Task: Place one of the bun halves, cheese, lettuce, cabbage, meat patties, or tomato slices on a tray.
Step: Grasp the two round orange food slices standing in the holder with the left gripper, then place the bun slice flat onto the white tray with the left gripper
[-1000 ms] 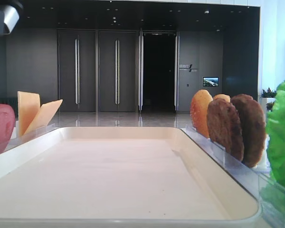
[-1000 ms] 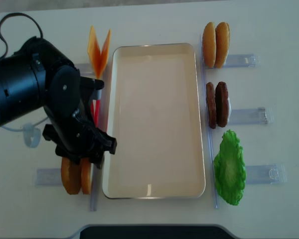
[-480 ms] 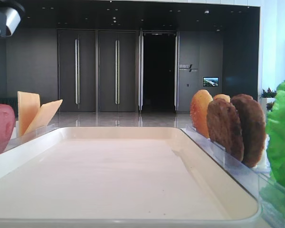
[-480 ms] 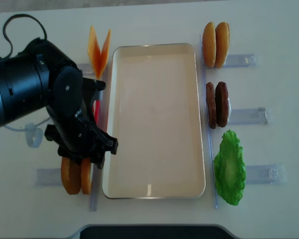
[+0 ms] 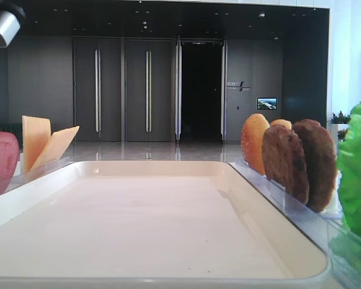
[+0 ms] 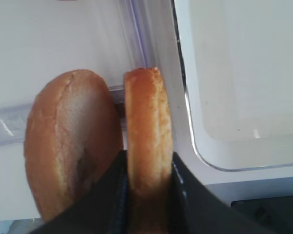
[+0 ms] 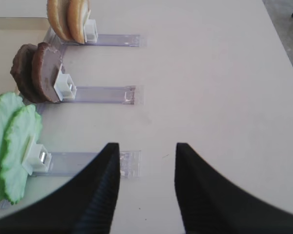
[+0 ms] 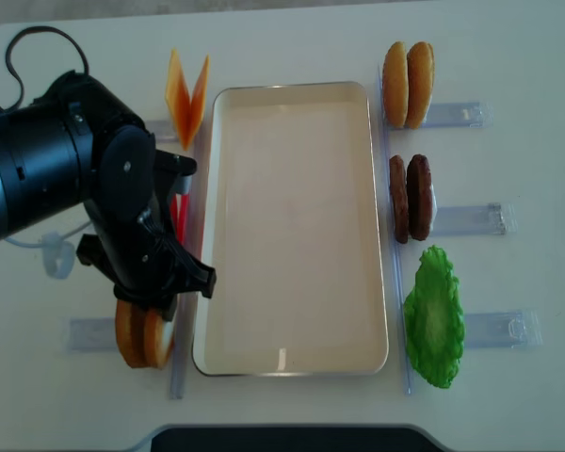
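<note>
The left gripper (image 6: pixel 146 195) is clamping the inner bun half (image 6: pixel 147 129) just beside the tray (image 8: pixel 292 92) rim, its partner bun (image 6: pixel 71 141) pressing close on the other side. The right gripper (image 7: pixel 147 190) is hanging open over bare table (image 7: pixel 210 87), well apart from lettuce (image 7: pixel 12 141) and patties (image 7: pixel 36 73). The left arm (image 8: pixel 85 198) is hiding most of the tomato slice (image 5: pixel 1 159).

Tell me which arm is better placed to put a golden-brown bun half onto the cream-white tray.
Left. The left gripper is shut on a golden-brown bun half right beside the cream-white tray. The right gripper stands open and empty over bare table.
</note>
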Tool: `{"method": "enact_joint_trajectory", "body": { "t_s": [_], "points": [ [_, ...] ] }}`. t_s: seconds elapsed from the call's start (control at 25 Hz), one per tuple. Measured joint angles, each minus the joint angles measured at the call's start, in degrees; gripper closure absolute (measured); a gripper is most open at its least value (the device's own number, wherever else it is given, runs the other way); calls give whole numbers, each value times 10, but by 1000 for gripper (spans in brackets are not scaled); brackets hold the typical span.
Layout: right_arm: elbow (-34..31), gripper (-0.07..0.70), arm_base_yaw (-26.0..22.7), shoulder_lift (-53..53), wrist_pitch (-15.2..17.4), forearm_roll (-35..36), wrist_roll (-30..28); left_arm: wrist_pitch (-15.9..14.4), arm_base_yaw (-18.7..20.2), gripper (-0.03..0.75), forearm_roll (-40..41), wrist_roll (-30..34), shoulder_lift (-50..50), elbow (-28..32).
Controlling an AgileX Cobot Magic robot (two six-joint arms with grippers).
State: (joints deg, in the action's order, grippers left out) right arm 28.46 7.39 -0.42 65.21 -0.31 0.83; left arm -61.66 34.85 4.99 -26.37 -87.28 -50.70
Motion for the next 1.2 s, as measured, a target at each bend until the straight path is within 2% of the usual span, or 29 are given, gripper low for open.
{"method": "enact_joint_trajectory", "body": {
  "t_s": [0.36, 0.68, 0.96, 1.2],
  "points": [
    [0, 338, 0, 0, 0, 0, 0, -23, 0, 570, -4, 23, 11, -1],
    [0, 338, 0, 0, 0, 0, 0, -35, 0, 571, -18, 19, 128, -1],
    [0, 338, 0, 0, 0, 0, 0, -52, 1, 571, -18, -22, 239, 0],
    [0, 338, 0, 0, 0, 0, 0, -49, 1, 573, -18, -29, 261, 0]
  ]
}}
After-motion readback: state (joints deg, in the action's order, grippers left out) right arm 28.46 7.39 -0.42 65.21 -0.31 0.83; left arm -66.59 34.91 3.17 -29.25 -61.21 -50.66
